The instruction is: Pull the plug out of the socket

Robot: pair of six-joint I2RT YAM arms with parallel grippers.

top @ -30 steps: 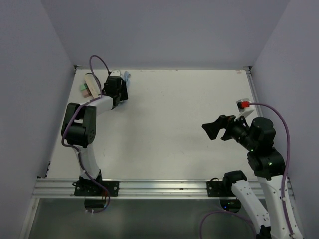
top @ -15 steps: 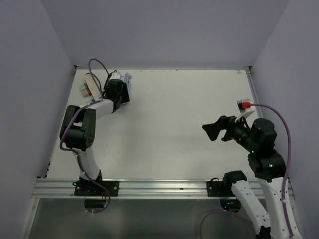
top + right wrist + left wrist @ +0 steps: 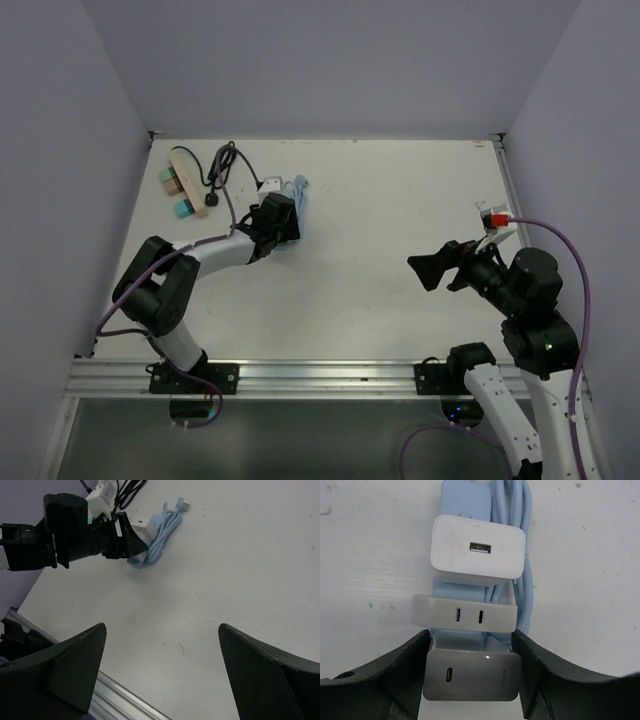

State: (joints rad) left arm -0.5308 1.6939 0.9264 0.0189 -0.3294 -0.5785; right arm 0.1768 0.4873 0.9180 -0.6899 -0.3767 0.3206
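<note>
The left claw [image 3: 471, 642] stands half open, its fingers [image 3: 405, 665] pressed against both sides of the grey plug [image 3: 470, 675], which fills the gap between them. The plug sits on the near end of the blue socket [image 3: 465, 500], in a row with a white adapter [image 3: 462, 612] and a white charger [image 3: 477, 550]. A blue cable [image 3: 522, 575] lies alongside on the table [image 3: 380, 200]. The right claw [image 3: 161, 626] hangs wide open and holds nothing, well apart from the plug.
</note>
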